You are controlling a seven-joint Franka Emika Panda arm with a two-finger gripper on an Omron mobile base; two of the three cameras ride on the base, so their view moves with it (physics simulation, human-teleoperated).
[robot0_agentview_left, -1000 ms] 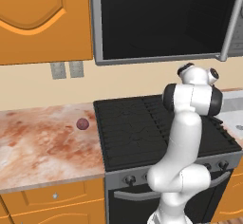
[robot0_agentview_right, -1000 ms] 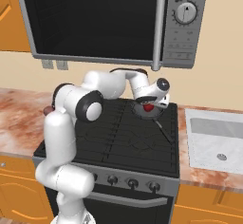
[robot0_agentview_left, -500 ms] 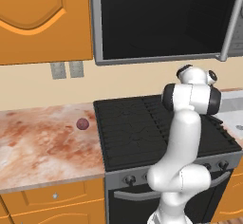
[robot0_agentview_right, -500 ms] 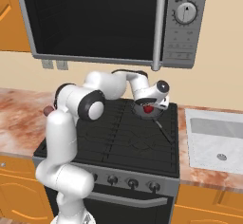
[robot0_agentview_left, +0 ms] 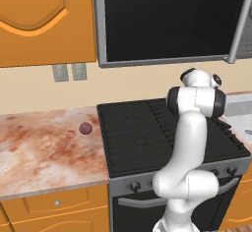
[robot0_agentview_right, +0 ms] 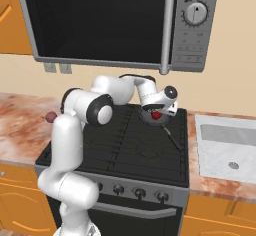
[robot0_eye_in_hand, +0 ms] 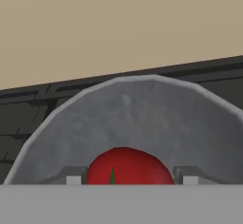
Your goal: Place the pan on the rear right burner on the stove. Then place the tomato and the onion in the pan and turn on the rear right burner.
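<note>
We see the white arm reaching across the wide black gas stove [robot0_agentview_right: 125,145] toward its far right corner, where the small round dark grey frying pan [robot0_agentview_right: 156,120] sits on the rear right burner [robot0_agentview_right: 167,122], its long straight black handle pointing toward the front of the cooktop. The fingers [robot0_agentview_right: 158,114] hang just over the pan. In the hand view the two finger tips [robot0_eye_in_hand: 73,179] stand on either side of the small glossy bright red tomato [robot0_eye_in_hand: 124,167], one at each flank, with the grey floor and curved rim of the pan [robot0_eye_in_hand: 142,118] spreading out behind it. The tomato [robot0_agentview_right: 156,115] looks to be inside the pan's rim — whether the fingers press on it or merely flank it, we cannot tell from these views, nor whether it rests on the pan's floor.

The small dull pinkish-purple onion [robot0_agentview_left: 85,128] lies well apart from all this, on the mottled reddish marble table [robot0_agentview_left: 44,152] to the left of the stove, near the table's back half and just beside the cooktop's left edge. From the right base view we catch it [robot0_agentview_right: 50,116] partly behind the arm's lower link. A grey sink basin [robot0_agentview_right: 227,147] sits to the right of the stove.
</note>
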